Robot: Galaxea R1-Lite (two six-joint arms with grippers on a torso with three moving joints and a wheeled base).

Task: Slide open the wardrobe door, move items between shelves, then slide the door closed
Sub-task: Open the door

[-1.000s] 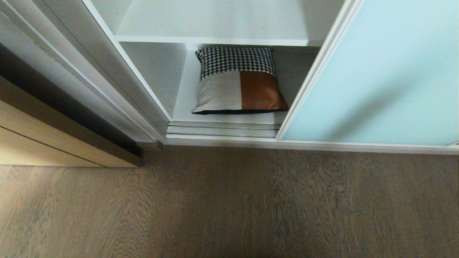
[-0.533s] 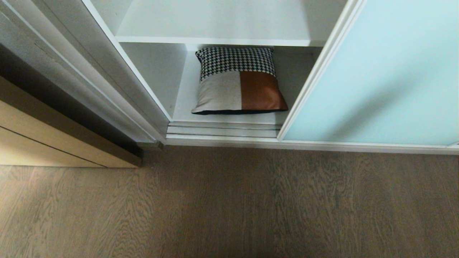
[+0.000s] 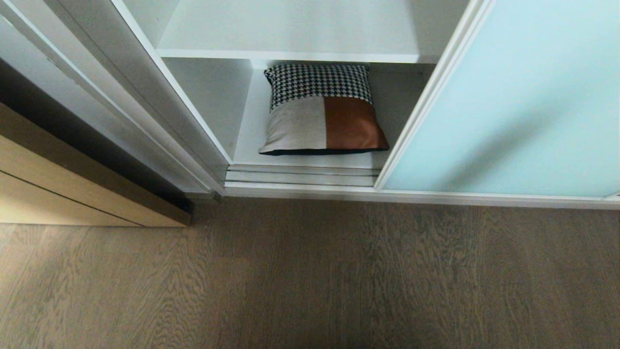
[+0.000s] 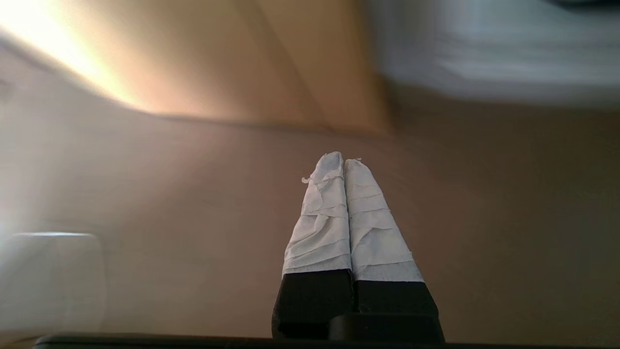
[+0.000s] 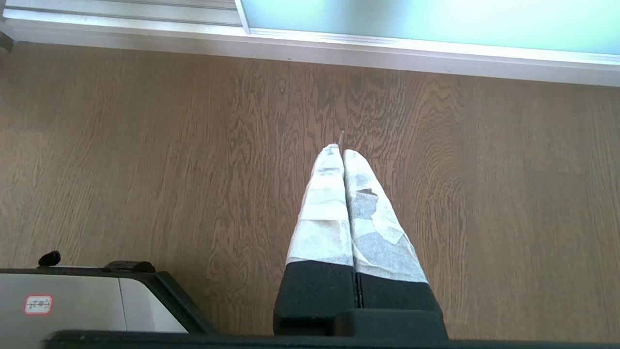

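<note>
Head view: cushion (image 3: 323, 112) on bottom shelf (image 3: 249, 131); sliding door (image 3: 513, 97) open

floor (image 3: 310, 281): grey-brown wood grain, lower half of frame
tan wood panel (image 3: 58, 194): left edge, beside dark gap

The sliding wardrobe door (image 3: 513, 106) is seen as frosted pale blue-green glass, smooth and softly sheened, framed in thin brushed silver-white metal; beside it, the shelves (image 3: 290, 54) are shown as plain white laminate, flat and matt; on the lower shelf the cushion (image 3: 323, 110) is made up of woven houndstooth cloth, a matt beige-grey fabric patch and a glossy rust-brown leather-like patch; in front of the door, the floor (image 3: 339, 276) is grained grey-brown wood, matt; the left tool (image 4: 344, 162) and right tool (image 5: 343, 152) are wrapped in creased white tape over black plastic.
</note>
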